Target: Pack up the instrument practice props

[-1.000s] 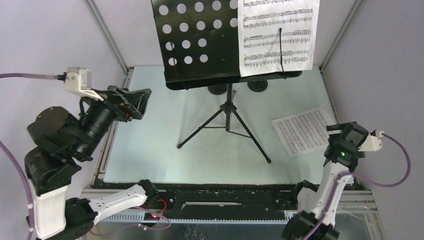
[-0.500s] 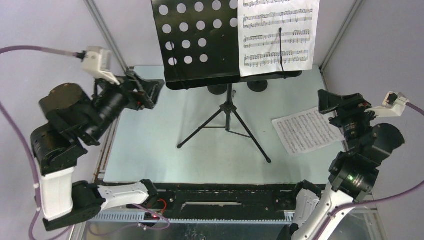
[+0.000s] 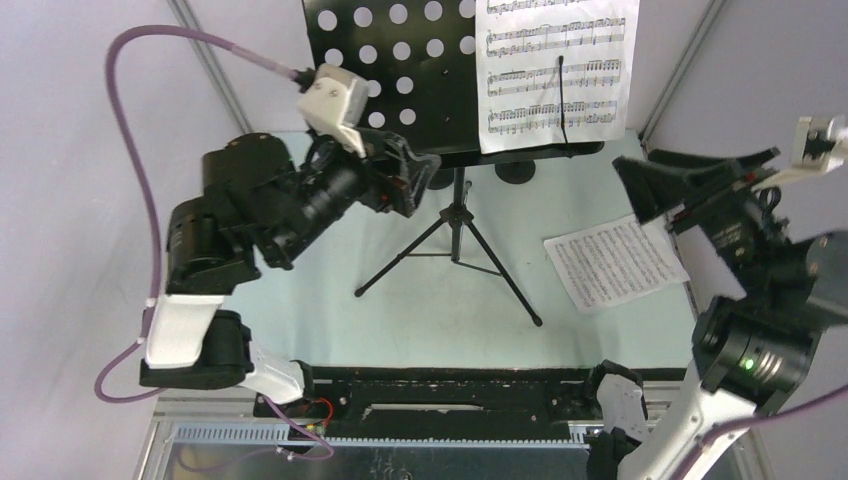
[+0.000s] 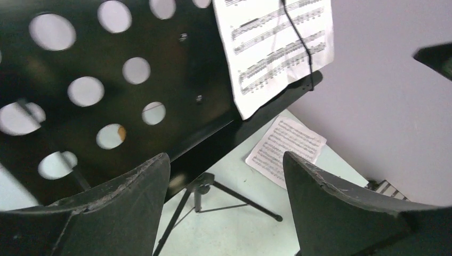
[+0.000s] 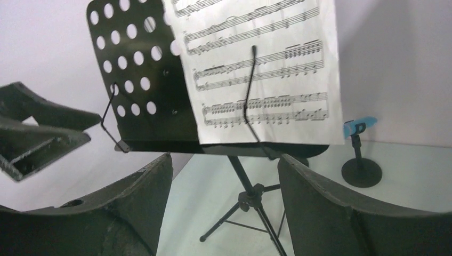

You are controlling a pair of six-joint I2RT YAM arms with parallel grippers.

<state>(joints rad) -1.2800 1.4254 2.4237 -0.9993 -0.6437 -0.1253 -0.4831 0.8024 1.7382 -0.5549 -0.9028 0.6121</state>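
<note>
The black tripod music rack stands mid-table, its perforated desk raised toward the camera. A wire arm holds one white sheet-music page on the desk. A second page lies flat on the table at the right. Behind the rack stand two black round bases. In the right wrist view one holder carries a light-blue clip. My left gripper is open and empty beside the desk's lower left edge. My right gripper is open and empty, raised above the loose page.
Grey walls and slanted aluminium posts close in the pale green table on three sides. A black rail runs along the near edge. The tripod's legs spread across the table's middle. Each gripper shows in the other's wrist view.
Both arms have risen. The left gripper swung right, up to the rack's desk. The right gripper lifted from beside the loose page and now points at the rack.
</note>
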